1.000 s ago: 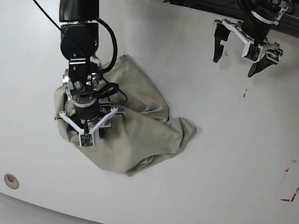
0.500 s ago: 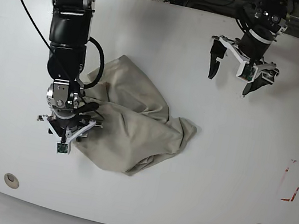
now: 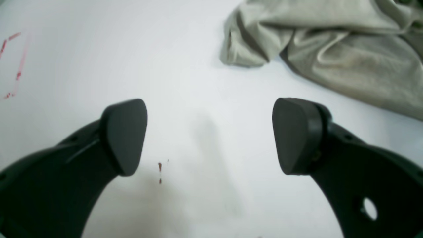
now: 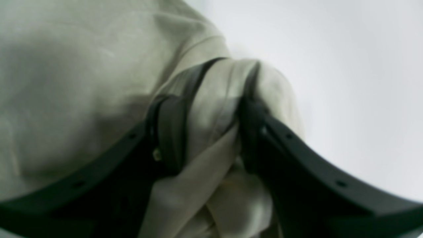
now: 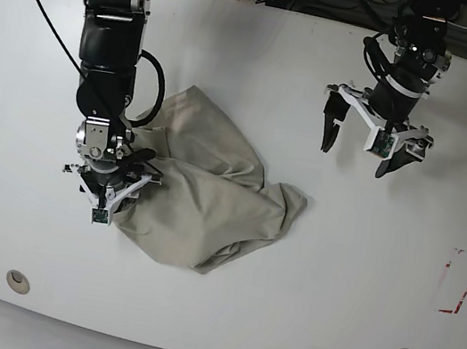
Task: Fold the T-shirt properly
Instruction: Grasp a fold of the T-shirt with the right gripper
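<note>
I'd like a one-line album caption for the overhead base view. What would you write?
Right gripper pinches a bunched edge of the crumpled beige T-shirt on the white table; left gripper hangs open above bare tabletop.

Both arms were black, built of boxy segments with black cables looped alongside. Left gripper: white bracket, dark curved fingers ending in rounded matte pads, a round hole in one. Right gripper: white frame, black fingers with small screws.
</note>
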Robot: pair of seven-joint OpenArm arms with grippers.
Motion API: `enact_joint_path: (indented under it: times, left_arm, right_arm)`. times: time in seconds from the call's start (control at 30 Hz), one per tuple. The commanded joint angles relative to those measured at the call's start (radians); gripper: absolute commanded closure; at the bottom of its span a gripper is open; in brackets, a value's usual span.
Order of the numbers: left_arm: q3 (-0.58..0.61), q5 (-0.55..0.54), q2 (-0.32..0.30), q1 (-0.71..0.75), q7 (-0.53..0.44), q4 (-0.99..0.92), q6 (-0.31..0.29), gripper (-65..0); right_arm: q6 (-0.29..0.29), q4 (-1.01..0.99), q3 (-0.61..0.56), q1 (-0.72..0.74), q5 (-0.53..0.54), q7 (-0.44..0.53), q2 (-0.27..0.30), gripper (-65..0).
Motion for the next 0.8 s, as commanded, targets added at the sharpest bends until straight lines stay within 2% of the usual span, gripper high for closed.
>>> enact_joint_path:
  times: [0.0, 0.13, 0.27, 0.47, 0.6, 0.77]
  left_arm:
    - [0.0, -0.004, -0.001, -0.012, -0.023, 0.018, 0.001, -56.2]
    - [0.0, -0.004, -0.001, -0.015, -0.023, 0.015, 0.001, -56.2]
    - [0.0, -0.004, -0.001, -0.015, -0.023, -0.004, 0.001, -56.2]
    - [0.0, -0.004, -0.001, -0.015, -0.023, -0.025, 0.001, -56.1]
    - [0.0, -0.004, -0.001, -0.015, -0.023, -0.042, 0.001, -56.1]
    - [0.0, -0.004, -0.001, -0.029, -0.023, -0.059, 0.001, -56.2]
  right_arm:
    - [-0.006, 0.021, 0.006, 0.03, -0.004, 0.019, 0.007, -26.2]
    - [-0.001, 0.027, 0.072, -0.018, -0.005, 0.017, 0.008, -26.2]
    - [0.0, 0.116, 0.13, -0.085, -0.005, 0.017, 0.008, -26.2]
    - [0.0, 0.241, 0.13, -0.177, -0.004, 0.015, 0.007, -24.7]
    - [0.0, 0.3, 0.133, -0.226, -0.004, 0.015, -0.007, -19.7]
    - [-0.006, 0.432, 0.148, -0.309, -0.007, 0.009, -0.036, -26.3]
